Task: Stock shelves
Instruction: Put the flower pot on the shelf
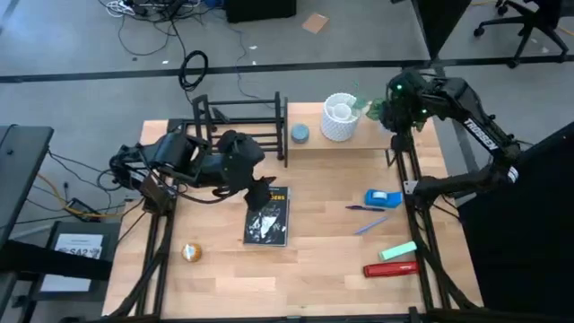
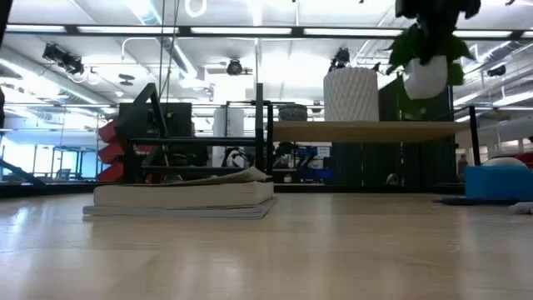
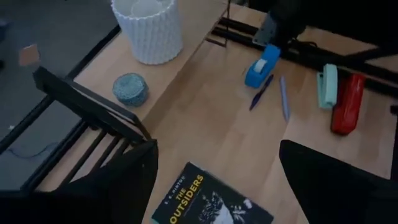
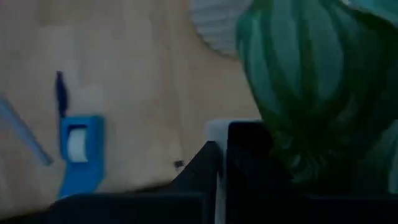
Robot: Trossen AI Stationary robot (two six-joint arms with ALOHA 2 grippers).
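The wooden board stands at the far edge of the surface, with the black rack just beside its left end. On the board are a white ribbed pot and a small round blue-grey tin. In front of the board lie a book, a blue tape dispenser, pens, a green stapler and a red stapler. The right hand hangs above the board's right end, closed on a small potted plant. The left hand hovers open over the book.
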